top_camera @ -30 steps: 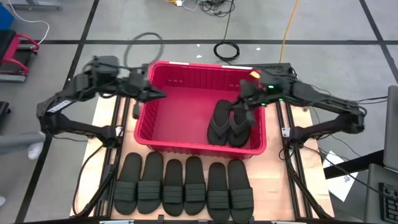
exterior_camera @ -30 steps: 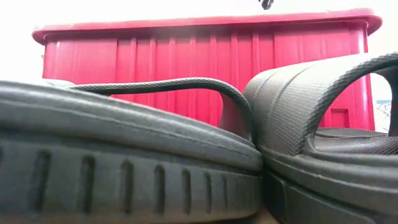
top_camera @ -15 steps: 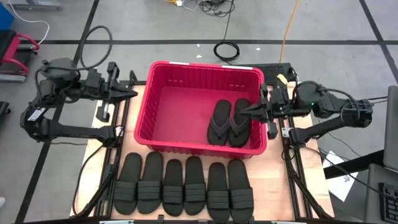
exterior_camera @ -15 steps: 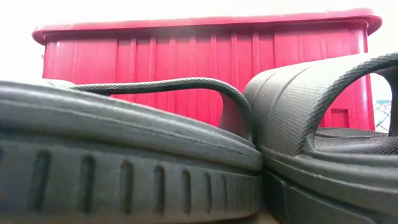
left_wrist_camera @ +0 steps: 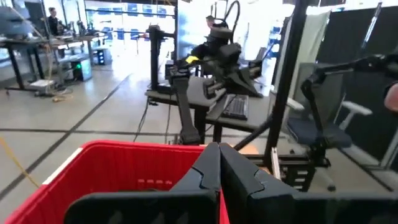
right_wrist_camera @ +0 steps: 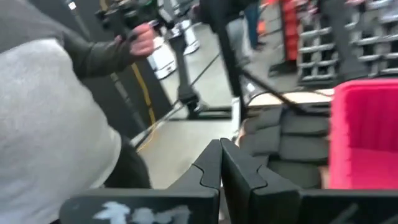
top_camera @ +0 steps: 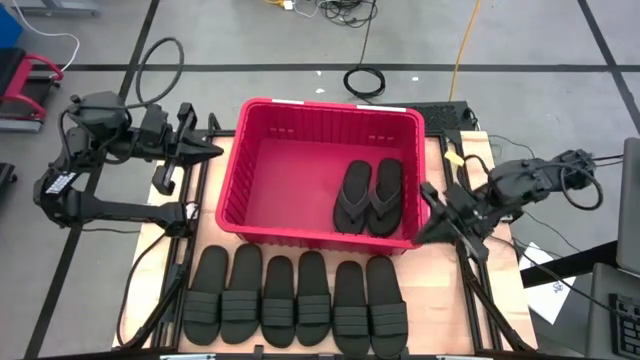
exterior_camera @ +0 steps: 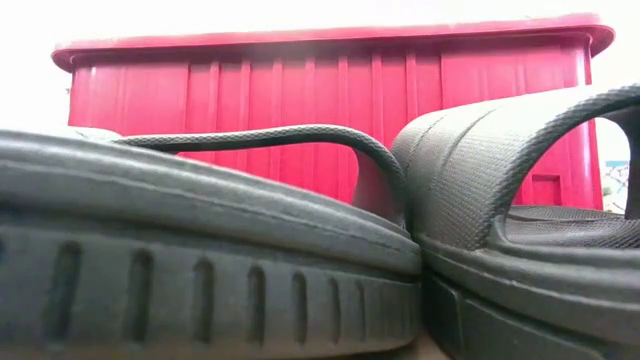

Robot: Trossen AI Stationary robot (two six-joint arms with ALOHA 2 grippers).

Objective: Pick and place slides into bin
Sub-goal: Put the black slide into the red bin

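The red bin (top_camera: pixel 300 170) stands in the middle of the table. Two black thong slides (top_camera: pixel 368 197) lie side by side on its floor, at the right. Several black strapped slides (top_camera: pixel 295 300) lie sole down in a row between the bin and the near edge; the low view shows two of them (exterior_camera: pixel 200 250) up close, with the bin's wall (exterior_camera: pixel 330 110) behind. My left gripper (top_camera: pixel 215 152) hovers shut, just left of the bin's far left corner. My right gripper (top_camera: pixel 424 232) hovers shut off the bin's near right corner. Both are empty.
A person in a grey sleeve (right_wrist_camera: pixel 56 112) stands beyond the table in the right wrist view. Cables (top_camera: pixel 365 80) lie on the floor behind the table. Bare wood (top_camera: pixel 470 160) shows to the right of the bin.
Both grippers were over the bin and have drawn back. My left gripper went out over the bin's left rim toward the table's left edge, then stopped. My right gripper went out past the right rim, then swung toward the near edge. The thong slides lie as before.
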